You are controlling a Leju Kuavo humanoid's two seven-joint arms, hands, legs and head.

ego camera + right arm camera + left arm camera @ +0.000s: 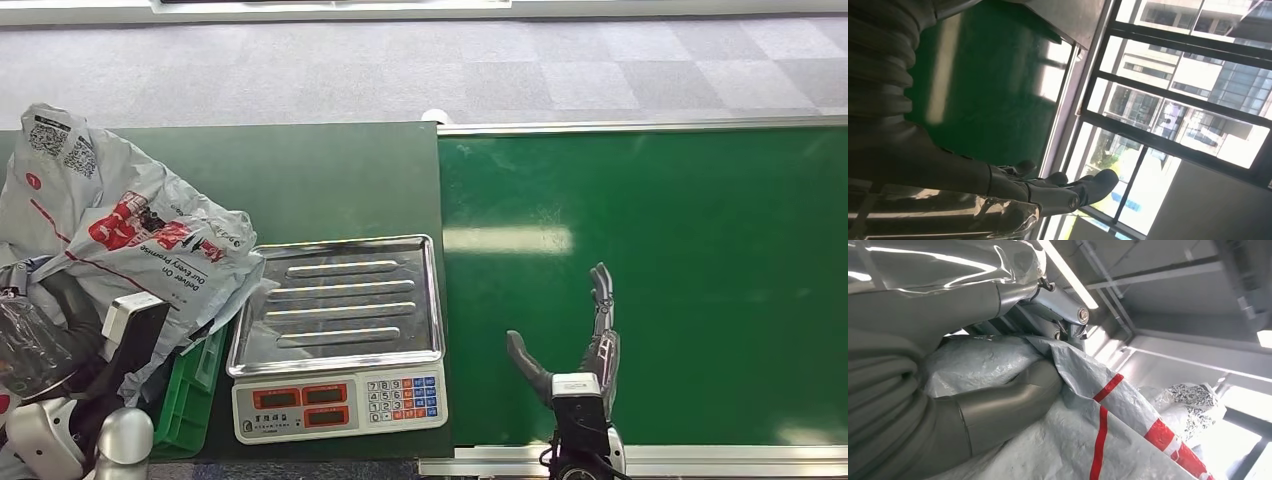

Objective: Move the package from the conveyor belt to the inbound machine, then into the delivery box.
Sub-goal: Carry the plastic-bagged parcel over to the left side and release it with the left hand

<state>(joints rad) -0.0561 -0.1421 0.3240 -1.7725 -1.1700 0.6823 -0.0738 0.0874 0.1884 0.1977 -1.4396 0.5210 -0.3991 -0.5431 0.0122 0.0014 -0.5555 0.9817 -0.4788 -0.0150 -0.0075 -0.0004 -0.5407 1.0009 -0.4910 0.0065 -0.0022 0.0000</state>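
Package (pixel 120 225): thin grey plastic film, crinkled, slightly shiny, red print; in the left wrist view (pixel 1088 430) the surface is finely wrinkled. Scale (pixel 340 335): tray of polished, ribbed, reflective metal; base of smooth white plastic. Conveyor belt (pixel 700 280): smooth green, glossy, with bright glare; edge rails bare metal. Desk (pixel 300 180): matt dark green. Crate (pixel 190 395): green hard plastic. Floor (pixel 400 70): grey carpet tiles, matt. Right hand (pixel 580 350): dark matt fingers.

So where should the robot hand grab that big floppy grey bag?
Probably a bunched fold, as the left robot hand does now: the grey bag is soft and crumpled, with no stiff edge. It seems best to come from the near side, pinching slack plastic between thumb and fingers.
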